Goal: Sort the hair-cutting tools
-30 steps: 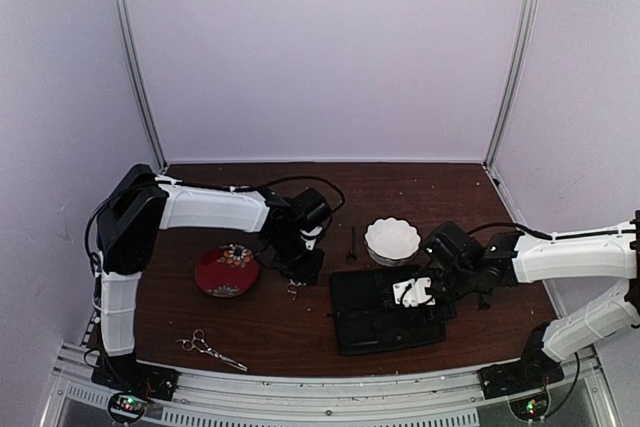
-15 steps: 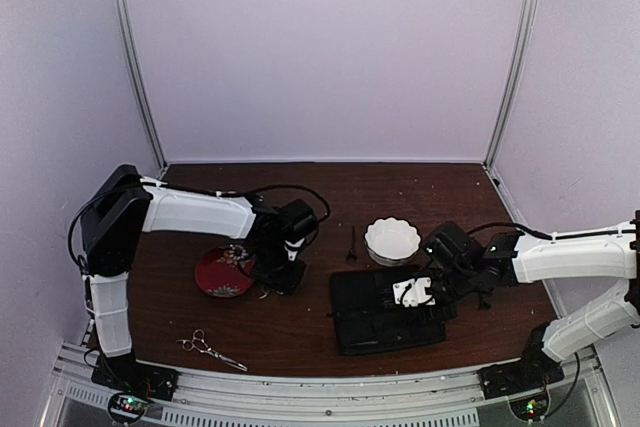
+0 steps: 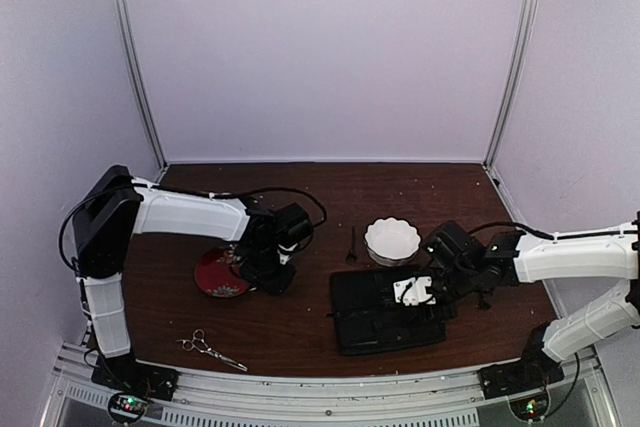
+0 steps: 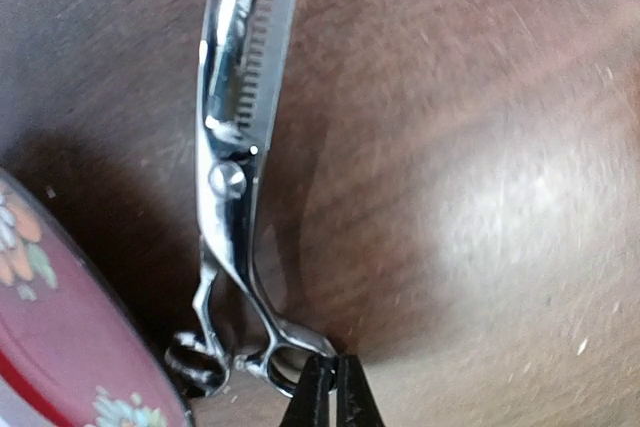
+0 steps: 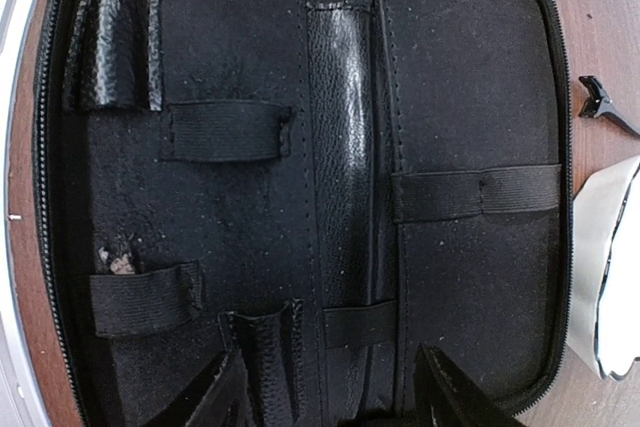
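— What has changed?
— The left arm has swung leftward from mid-table to the red plate [image 3: 215,277]. The right arm hasn't stirred.
— Is the left gripper [image 4: 328,397] carrying anything?
— Yes. Its fingers are pinched together on a finger ring of the thinning scissors [image 4: 235,177]. These sit just beside the plate's rim, not over it, with the blades pointing away from the wrist.
— And the right gripper [image 5: 335,397]?
— Spread wide and holding nothing, above the opened zip case [image 5: 450,97], whose straps are all empty.
— So how much is sorted?
— Nothing yet, I judge. The second scissors [image 3: 212,349] lie near the front edge of the table [image 3: 300,332]. One black clip [image 3: 352,244] sits by the white bowl [image 3: 392,239], and another lies to the right of the case.
— Room to move?
— There is bare wood to the right of the held pair, but the plate rim crowds its rings on the left. The right arm covers the case, so that way looks blocked.
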### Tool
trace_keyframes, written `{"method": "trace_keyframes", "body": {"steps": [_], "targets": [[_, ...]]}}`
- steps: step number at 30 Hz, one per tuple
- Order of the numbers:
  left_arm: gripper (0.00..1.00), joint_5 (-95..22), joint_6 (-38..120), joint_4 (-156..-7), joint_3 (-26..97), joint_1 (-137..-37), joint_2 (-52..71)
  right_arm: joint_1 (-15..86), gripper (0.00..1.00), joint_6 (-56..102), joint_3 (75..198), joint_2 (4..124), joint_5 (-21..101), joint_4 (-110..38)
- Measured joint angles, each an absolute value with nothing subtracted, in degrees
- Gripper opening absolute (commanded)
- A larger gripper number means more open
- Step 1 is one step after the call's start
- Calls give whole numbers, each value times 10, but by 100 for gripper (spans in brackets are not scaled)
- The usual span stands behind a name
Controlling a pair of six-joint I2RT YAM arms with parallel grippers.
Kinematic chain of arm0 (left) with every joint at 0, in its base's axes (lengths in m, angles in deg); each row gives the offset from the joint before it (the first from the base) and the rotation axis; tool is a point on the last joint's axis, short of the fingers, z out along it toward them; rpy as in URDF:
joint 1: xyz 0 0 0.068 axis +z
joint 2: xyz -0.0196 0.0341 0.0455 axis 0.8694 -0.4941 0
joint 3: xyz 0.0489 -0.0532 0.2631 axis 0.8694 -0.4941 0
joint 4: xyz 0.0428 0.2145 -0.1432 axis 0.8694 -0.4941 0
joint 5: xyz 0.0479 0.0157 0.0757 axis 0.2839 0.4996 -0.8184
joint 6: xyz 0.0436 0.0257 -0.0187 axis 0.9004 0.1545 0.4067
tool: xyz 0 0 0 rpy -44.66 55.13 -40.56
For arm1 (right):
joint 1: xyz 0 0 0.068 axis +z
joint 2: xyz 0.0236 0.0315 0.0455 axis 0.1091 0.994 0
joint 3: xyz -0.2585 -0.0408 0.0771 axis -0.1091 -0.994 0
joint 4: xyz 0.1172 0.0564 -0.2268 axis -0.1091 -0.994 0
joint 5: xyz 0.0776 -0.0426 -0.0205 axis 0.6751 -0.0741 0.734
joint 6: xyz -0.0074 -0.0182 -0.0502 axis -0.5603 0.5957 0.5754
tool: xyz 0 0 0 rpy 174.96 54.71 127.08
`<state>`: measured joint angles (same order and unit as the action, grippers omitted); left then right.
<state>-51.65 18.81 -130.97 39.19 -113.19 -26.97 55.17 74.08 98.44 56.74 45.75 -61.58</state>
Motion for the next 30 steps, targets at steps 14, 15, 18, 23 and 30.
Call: {"method": "trace_keyframes", "body": {"steps": [14, 15, 18, 23, 30], "targets": [[0, -497, 434, -1350, 472, -1178, -167, 409, 61, 663, 1023, 463, 480, -616], [0, -491, 447, -1350, 479, -1183, -168, 397, 61, 653, 1022, 464, 481, -612], [0, -483, 467, -1351, 492, -1194, -175, 371, 61, 635, 1023, 468, 486, -603], [20, -537, 430, -1368, 493, -1191, -205, 356, 61, 614, 1023, 480, 497, -601], [28, -566, 321, -1392, 482, -1136, -228, 356, 61, 602, 1030, 487, 520, -601]]}}
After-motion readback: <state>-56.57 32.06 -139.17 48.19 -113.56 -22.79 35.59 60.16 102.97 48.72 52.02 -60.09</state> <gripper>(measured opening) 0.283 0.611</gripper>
